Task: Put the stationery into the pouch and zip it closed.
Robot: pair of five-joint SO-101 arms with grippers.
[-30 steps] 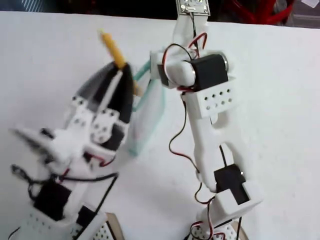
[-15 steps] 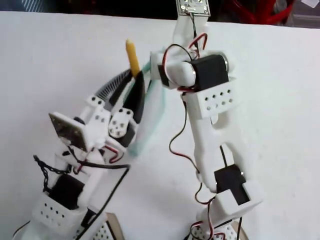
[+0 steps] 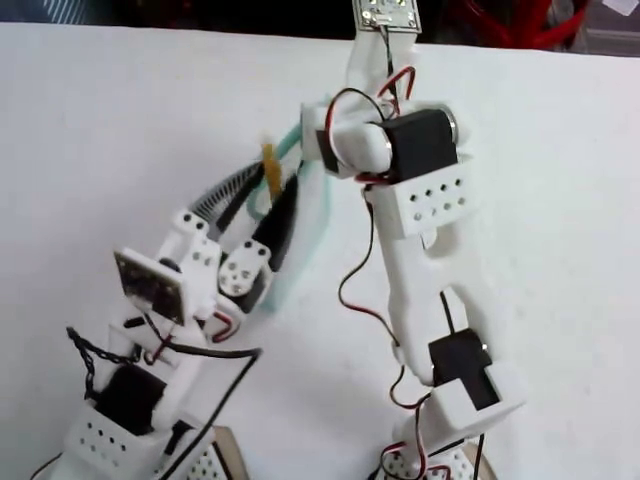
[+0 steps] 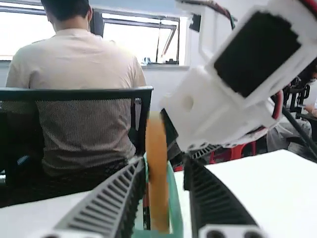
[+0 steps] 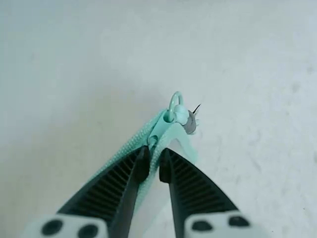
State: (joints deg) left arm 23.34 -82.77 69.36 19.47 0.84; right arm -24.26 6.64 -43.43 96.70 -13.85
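A yellow-orange stick point(image 3: 270, 165) stands upright between the fingers of my left gripper point(image 3: 262, 190), which has opened. Its lower end dips into the open top of the teal pouch point(image 3: 312, 215). In the left wrist view the stick point(image 4: 157, 173) stands just in front of the pouch's teal rim point(image 4: 174, 198). My right gripper point(image 3: 318, 140) holds the pouch's far end up. The right wrist view shows that gripper point(image 5: 153, 152) shut on the pouch's zipper edge point(image 5: 141, 136), just below the ring-shaped zipper pull point(image 5: 176, 105).
The white table point(image 3: 120, 100) is bare around the pouch. The right arm's body point(image 3: 430, 200) stands close beside the pouch, and it looms large in the left wrist view point(image 4: 233, 84). A wooden block corner point(image 3: 225, 450) sits at the near edge.
My left gripper swung right, toward the pouch, carrying the yellow stick. The stick turned upright and dropped lower into the pouch opening. The right arm stayed still.
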